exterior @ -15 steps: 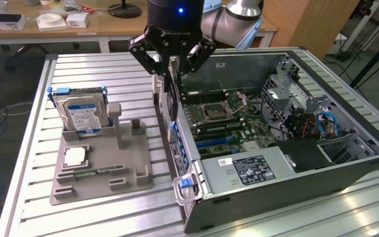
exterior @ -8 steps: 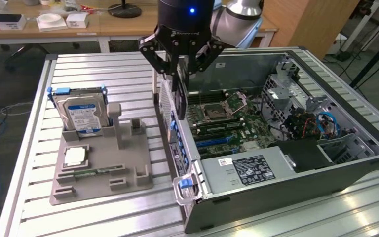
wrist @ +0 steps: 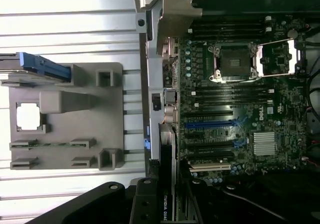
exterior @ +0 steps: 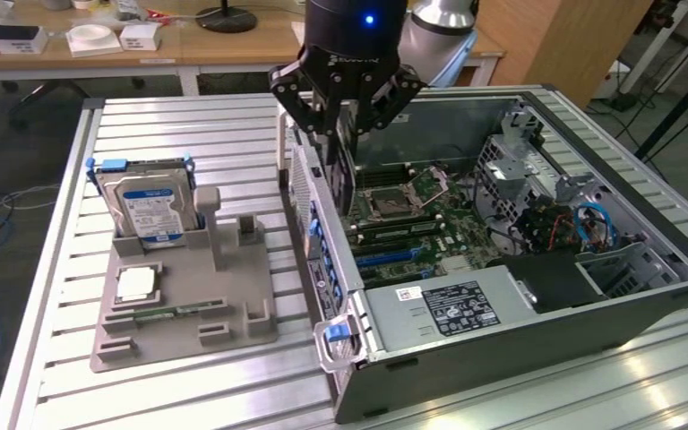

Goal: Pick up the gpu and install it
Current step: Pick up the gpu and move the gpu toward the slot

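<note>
Slatted metal table (exterior: 176, 125) carried open PC case (exterior: 536, 349). Gripper (exterior: 341, 125) was clamped on gpu (exterior: 341, 175). Card hung edge-down just inside case's rear wall, above motherboard (exterior: 440, 224). Grey fixture (exterior: 176, 331) sat beside case.

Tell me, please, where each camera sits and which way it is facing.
Exterior view: off the arm, raised, looking down at a slant on the table, grey holder and open computer case; shows the gripper shut on the gpu over the case's edge.
Wrist view: on the wrist, looking straight down along the gpu onto the motherboard and grey holder; shows the gripper's dark body.
Shared: gpu, grey holder, hard drive, motherboard.
</note>
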Controlling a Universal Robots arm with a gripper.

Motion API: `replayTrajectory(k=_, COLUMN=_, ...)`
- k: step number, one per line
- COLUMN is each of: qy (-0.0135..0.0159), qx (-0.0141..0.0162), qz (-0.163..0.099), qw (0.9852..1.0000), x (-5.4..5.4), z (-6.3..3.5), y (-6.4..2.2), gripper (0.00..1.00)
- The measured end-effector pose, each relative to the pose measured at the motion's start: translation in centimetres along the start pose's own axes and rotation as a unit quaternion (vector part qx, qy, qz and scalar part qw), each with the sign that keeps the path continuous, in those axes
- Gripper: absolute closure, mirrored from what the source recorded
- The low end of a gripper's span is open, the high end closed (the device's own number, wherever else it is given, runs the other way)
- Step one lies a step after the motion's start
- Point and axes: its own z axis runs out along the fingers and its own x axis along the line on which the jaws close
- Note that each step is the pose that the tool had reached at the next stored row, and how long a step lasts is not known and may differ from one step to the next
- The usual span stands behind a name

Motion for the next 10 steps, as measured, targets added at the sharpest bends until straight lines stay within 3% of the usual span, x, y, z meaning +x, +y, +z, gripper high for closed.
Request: replayTrajectory(k=10, qy=0.0002, qx=0.0000, qz=0.000, qw=1.0000, x=-1.9, z=0.05, y=0.14, gripper=0.74)
